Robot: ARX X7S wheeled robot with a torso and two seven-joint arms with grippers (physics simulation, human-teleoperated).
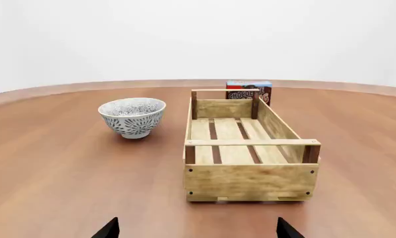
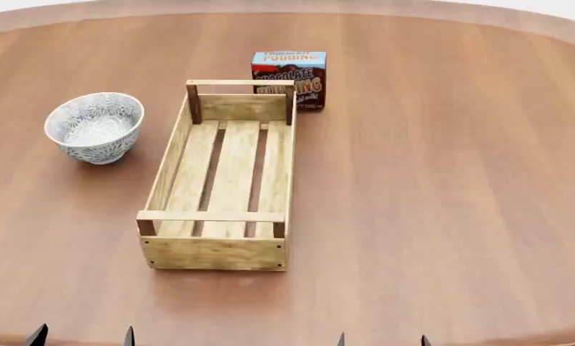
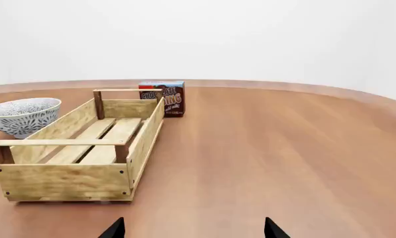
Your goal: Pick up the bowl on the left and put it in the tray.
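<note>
Nearest, at the near table (image 2: 460,216) edge: left tool (image 2: 82,336) and right tool (image 2: 382,339), only dark fingertips showing in head view. Both tools with tips spread apart, nothing between them; each wrist view shows the same two separated tips, left (image 1: 196,229), right (image 3: 193,228). Both low, well short of the objects. Next out: tray (image 2: 217,252), long light-wood crate with slatted floor, lying lengthwise near-to-far, left of table centre, nothing in it. Raised rail at each end. Farther and to the left: bowl (image 2: 94,127), white with grey-blue floral pattern, upright on the table, beside the tray's far-left side, apart from it, a strip of bare wood between. Farthest: pudding box (image 2: 289,78), standing upright just behind the tray's far-right corner; touching or not, cannot tell. Round brown wood table, plain white backdrop beyond.
</note>
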